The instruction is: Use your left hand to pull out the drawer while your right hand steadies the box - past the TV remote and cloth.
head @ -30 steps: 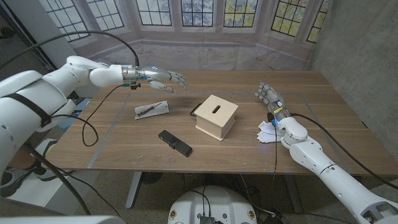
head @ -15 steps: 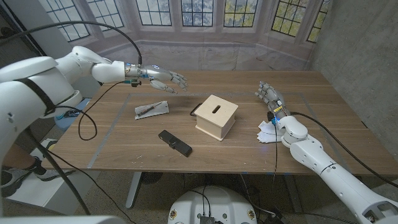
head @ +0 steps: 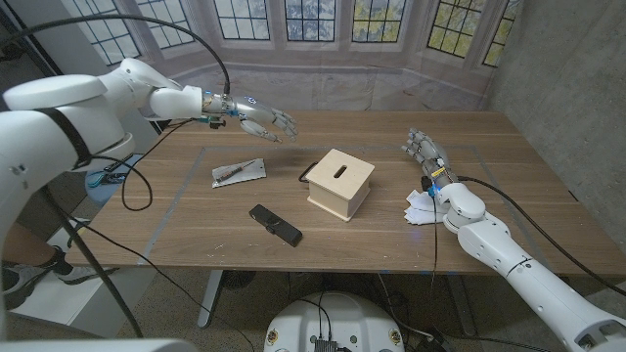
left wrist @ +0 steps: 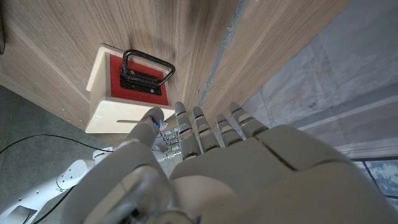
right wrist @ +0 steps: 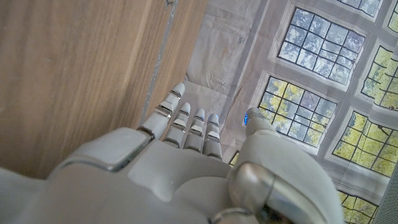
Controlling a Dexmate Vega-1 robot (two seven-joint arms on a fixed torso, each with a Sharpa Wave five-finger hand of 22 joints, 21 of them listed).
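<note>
Status: the task has not begun in any contact sense. The drawer (left wrist: 140,76) looks fully seated in the box (head: 340,183); its red front panel sits flush with the box face, and the black handle (left wrist: 147,66) on it is untouched.

Left hand (head: 262,122): raised above the table (head: 196,230), fingers spread and extended, holding nothing. The box lies ahead of its fingertips and below them, well apart. In the left wrist view the handle lies just past the fingertips (left wrist: 198,116) along the line of sight, so the hand appears roughly aimed at the drawer face, but the head view shows a clear gap.

Right hand (head: 423,150): at the far side of the box from the left hand, well apart from it, fingers extended and parted, empty. It does not touch the box. Some white crumpled material (head: 422,206) lies on the table near its wrist.

Other items: the TV remote (head: 275,224) lies nearer the robot than the left hand, close to the box's corner. A flat pale packet (head: 240,171) lies below and beside the left hand; whether this is the cloth cannot be told.

Left to do (judgement): bring the right hand onto the box to brace it, lower the left hand to the handle, hook it, pull the drawer out. All steps outstanding.
</note>
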